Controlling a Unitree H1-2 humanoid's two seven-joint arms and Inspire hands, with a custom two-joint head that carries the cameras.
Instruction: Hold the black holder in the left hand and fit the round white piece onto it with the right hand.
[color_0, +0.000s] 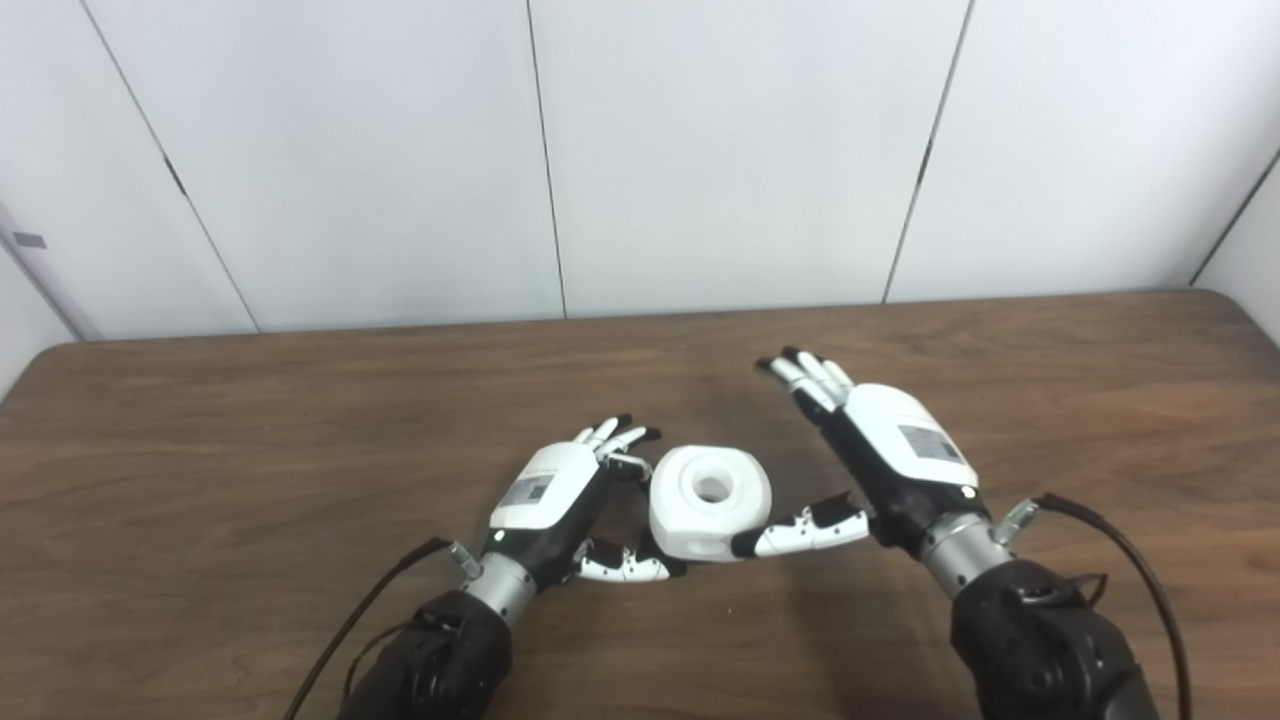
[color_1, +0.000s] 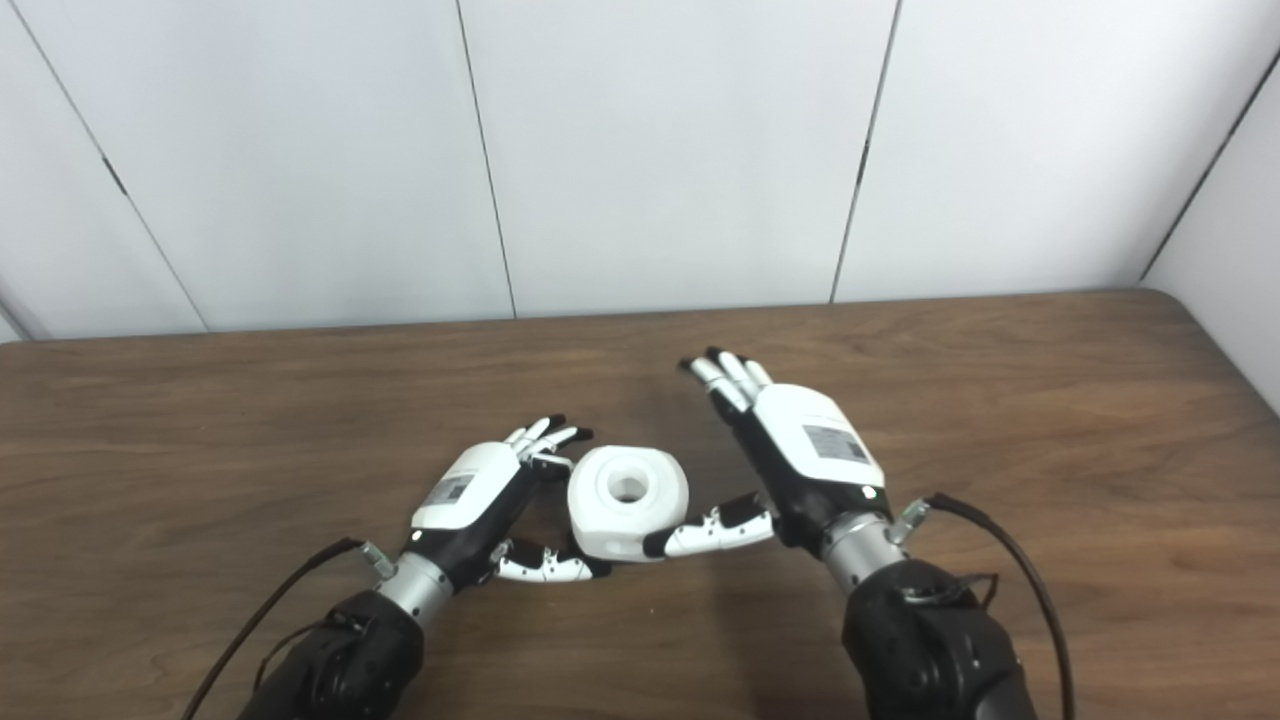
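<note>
White wall panels behind a brown wooden table (color_0: 250, 420), with both hands low around one white piece.

The round white piece (color_0: 709, 500), hole upward, is held up off the table between the hands. The left hand (color_0: 560, 495) touches its left side, fingers and thumb spread partly round it. The right hand (color_0: 890, 450) lies right of it, fingers stretched wide, thumb tip meeting its lower edge.

Round white piece (color_0: 710, 500): plain white all over, no markings. My left hand (color_0: 560, 500): white back plate, black palm, white fingers tipped black. My right hand (color_0: 890, 450): same white-and-black scheme, grey label on the back. Table (color_0: 200, 440): dark brown wood grain. Wall (color_0: 700, 150): white panels, dark seams.
</note>
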